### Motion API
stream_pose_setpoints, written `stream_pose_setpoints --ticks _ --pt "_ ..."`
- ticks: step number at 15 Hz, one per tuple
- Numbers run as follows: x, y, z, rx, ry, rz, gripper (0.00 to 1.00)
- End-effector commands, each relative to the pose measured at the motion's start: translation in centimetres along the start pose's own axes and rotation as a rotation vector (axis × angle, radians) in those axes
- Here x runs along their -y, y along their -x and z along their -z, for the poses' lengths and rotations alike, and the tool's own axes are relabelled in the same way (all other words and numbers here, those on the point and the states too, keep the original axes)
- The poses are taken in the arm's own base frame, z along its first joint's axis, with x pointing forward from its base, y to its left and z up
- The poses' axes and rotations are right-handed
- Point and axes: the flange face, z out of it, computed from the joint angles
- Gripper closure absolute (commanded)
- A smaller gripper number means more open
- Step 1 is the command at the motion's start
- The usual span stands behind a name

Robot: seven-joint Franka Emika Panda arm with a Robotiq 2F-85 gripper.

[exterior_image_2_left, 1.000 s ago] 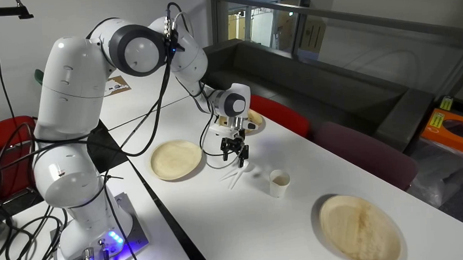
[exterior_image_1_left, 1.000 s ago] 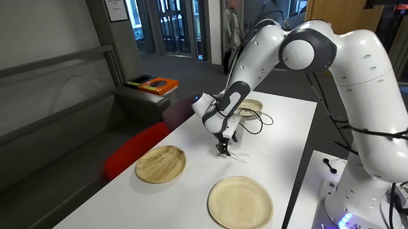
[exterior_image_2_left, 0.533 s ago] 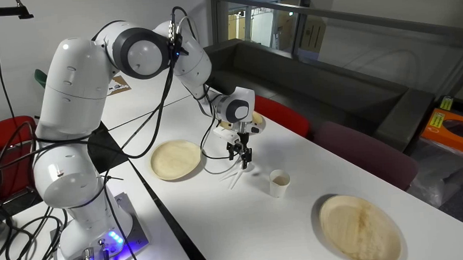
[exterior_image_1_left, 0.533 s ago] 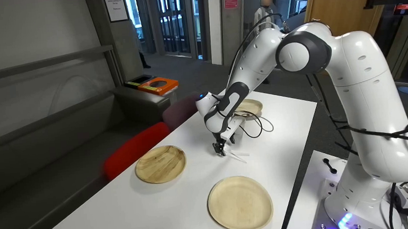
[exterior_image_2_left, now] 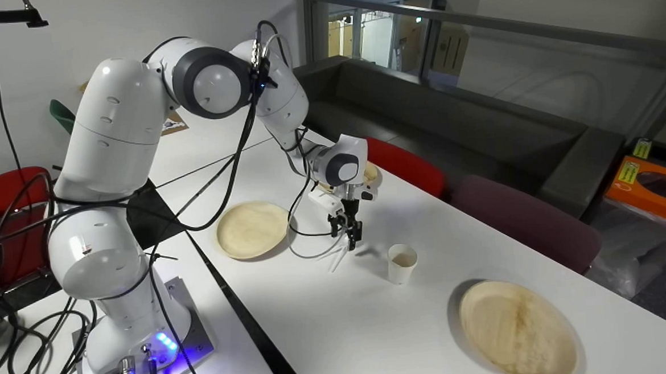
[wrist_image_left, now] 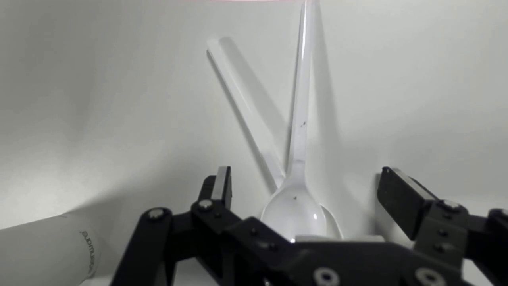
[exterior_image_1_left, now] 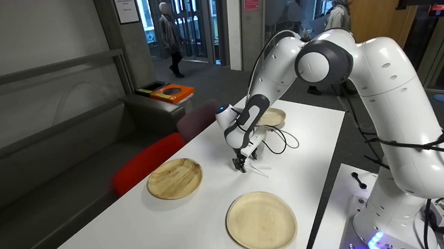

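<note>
1. My gripper point(wrist_image_left: 305, 171), count 1: fingers spread wide apart, nothing in grip, the gap plain in the wrist view.
2. White spoon point(wrist_image_left: 293, 210), count 1: lay on the white table point(exterior_image_2_left: 346, 329), its bowl between my two fingers, dark specks on handle and bowl.
3. Second utensil point(wrist_image_left: 246, 107), count 1: white, same table, handle making a V with the spoon's; head mostly hidden under the spoon bowl, only a rounded edge showing.
4. White cup point(exterior_image_2_left: 401, 269), count 1: upright, near both utensils, small lettering on its side. Inside looked tan; I couldn't tell whether that was contents or shade.
5. Pale plate point(exterior_image_1_left: 261, 221), grained plate point(exterior_image_1_left: 174, 178), streaked plate point(exterior_image_2_left: 520, 330), count 3: wooden, well apart on the table, in both exterior views.
6. Plum chair point(exterior_image_2_left: 526, 222) and red chair point(exterior_image_2_left: 406, 166) along the table's far edge; another red chair point(exterior_image_2_left: 10, 226) at the side of an exterior view. Count 3. Grey sofa point(exterior_image_1_left: 70, 156) beyond, count 1.
7. Walker in dark trousers point(exterior_image_1_left: 169, 33), person in grey head covering point(exterior_image_1_left: 338, 14), count 2, background of an exterior view.
8. Versus a second earlier: my gripper sat a bit lower; utensils, cup and plates hadn't shifted; just 1 person had shown.
</note>
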Motion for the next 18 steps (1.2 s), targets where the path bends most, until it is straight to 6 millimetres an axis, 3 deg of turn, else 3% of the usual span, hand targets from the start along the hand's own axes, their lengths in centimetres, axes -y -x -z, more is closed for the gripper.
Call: stream_pose_setpoints --ticks 1,9,11,13,17,18 --pt "-1.2 0.0 0.3 -0.009 -0.011 -0.024 0.0" --pt "-2.7 0.6 -0.4 0.033 -0.036 -0.013 0.0" --pt "-2.7 0.6 -0.5 0.04 -0.047 -0.005 0.24" --pt "-2.8 0.6 -0.5 0.047 -0.062 0.001 0.39" --pt "-2.8 0.7 -0.4 0.063 -0.081 0.009 0.33" --pt "-2.8 0.7 -0.4 0.068 -0.085 0.011 0.5"
